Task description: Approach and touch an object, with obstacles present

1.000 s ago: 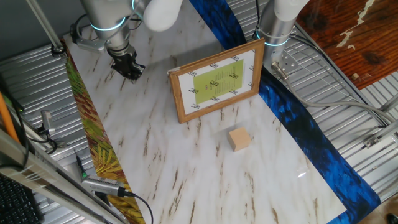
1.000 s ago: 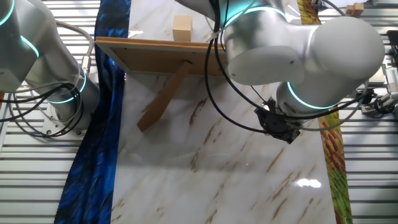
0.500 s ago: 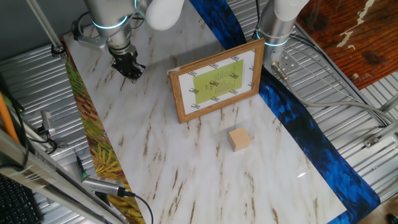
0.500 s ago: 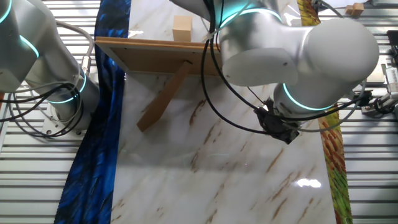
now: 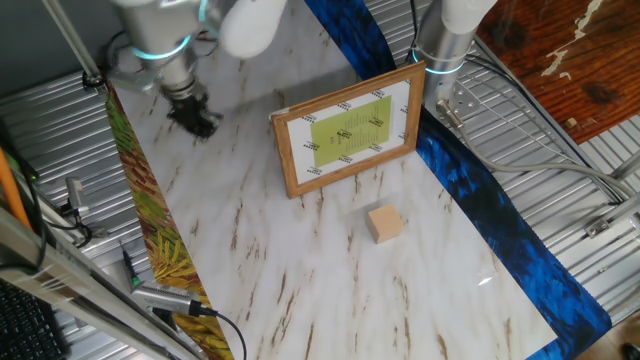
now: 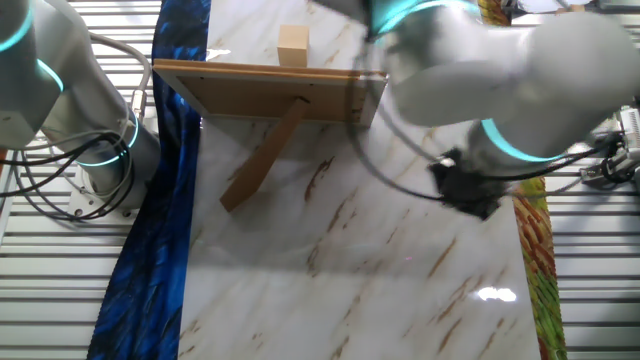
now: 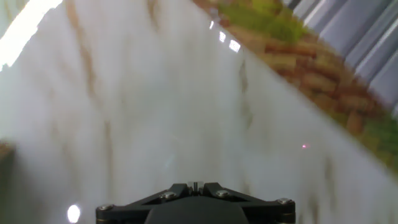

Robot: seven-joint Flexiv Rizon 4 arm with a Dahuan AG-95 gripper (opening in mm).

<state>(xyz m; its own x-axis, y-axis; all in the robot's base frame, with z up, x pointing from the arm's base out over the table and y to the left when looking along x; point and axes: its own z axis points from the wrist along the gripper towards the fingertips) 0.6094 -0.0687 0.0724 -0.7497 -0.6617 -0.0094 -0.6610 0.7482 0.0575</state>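
Observation:
The small tan wooden cube [image 5: 384, 223] sits on the marble table in front of the framed picture [image 5: 348, 128]; in the other fixed view the cube [image 6: 293, 45] shows beyond the picture's back [image 6: 265, 93]. My black gripper [image 5: 195, 120] hangs over the table's far left corner, far from the cube, with the picture between them. It also shows motion-blurred in the other fixed view [image 6: 470, 190]. In the hand view the gripper [image 7: 195, 185] is shut and empty, over bare marble. The cube is out of the hand view; a bit of the picture's frame shows at its left edge.
A yellow-green patterned strip [image 5: 150, 220] runs along the table's left edge, a blue strip [image 5: 480, 200] along the right. A second robot's base [image 5: 445, 45] stands behind the picture. The picture's prop leg [image 6: 262, 160] slants onto the table. Ribbed metal surrounds the table.
The arm has swung toward the table's left edge; the gripper moved left and slightly to the front, and is now motion-blurred. Cube and picture have not moved.

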